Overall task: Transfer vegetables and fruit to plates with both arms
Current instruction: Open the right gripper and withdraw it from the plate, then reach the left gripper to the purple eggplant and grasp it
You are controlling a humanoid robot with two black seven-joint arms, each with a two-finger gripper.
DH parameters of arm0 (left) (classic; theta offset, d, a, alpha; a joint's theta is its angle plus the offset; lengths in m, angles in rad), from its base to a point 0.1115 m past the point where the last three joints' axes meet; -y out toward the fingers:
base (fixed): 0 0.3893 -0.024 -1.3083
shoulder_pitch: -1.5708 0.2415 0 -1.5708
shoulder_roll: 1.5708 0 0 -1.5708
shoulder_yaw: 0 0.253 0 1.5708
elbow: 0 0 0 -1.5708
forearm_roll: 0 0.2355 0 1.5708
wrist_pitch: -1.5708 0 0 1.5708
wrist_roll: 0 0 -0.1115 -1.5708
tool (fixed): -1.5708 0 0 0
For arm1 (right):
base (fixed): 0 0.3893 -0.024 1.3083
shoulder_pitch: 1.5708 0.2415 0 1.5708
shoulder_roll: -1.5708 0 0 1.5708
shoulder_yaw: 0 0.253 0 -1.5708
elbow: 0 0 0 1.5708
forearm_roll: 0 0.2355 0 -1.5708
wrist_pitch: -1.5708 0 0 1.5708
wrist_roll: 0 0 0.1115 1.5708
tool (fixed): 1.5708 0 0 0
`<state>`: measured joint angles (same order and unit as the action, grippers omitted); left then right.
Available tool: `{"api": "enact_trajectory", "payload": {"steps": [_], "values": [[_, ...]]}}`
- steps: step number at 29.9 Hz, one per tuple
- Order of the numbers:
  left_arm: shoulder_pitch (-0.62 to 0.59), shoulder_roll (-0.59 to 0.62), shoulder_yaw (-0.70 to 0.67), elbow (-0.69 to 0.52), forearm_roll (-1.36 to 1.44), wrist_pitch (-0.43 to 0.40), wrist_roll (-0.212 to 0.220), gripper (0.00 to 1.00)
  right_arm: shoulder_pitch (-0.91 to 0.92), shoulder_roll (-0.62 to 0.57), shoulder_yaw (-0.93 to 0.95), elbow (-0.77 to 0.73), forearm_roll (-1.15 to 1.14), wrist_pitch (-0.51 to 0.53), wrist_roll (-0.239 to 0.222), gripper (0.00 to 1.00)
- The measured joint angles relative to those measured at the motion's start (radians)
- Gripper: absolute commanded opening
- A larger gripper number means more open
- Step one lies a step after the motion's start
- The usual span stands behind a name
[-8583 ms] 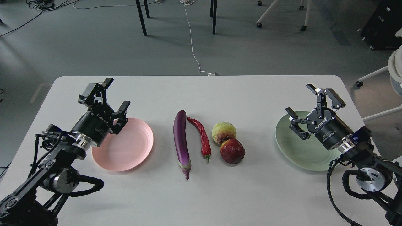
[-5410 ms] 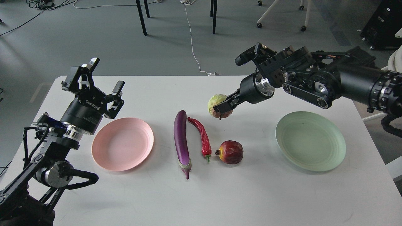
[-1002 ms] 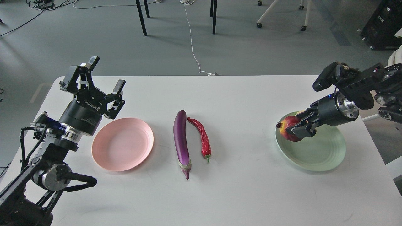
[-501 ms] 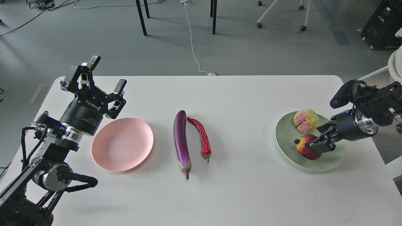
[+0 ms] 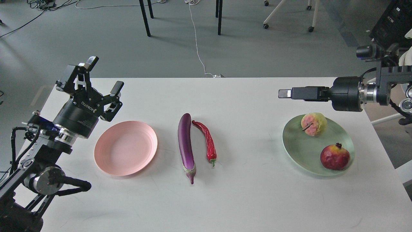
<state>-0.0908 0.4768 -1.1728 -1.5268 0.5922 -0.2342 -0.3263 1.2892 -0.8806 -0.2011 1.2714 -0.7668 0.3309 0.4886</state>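
Red fruit [image 5: 334, 157] on green plate [image 5: 299, 148], below right gripper [image 5: 285, 93].

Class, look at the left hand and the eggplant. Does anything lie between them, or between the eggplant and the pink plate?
The pink plate itself lies between the left hand and the eggplant. Nothing visible lies between eggplant and plate.
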Motion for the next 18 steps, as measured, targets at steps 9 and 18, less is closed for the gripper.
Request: {"api": "enact_trajectory", "payload": {"steps": [9, 18], "values": [[-0.008, 0.023, 0.029, -0.019, 0.132, 0.002, 0.007, 0.98, -0.351, 0.101, 0.342, -0.083, 0.765, 0.006, 0.000, 0.98], [-0.087, 0.028, 0.157, -0.026, 0.561, -0.003, 0.083, 0.98, -0.628, 0.181, 0.613, -0.252, 0.895, 0.152, 0.000, 0.98]]}}
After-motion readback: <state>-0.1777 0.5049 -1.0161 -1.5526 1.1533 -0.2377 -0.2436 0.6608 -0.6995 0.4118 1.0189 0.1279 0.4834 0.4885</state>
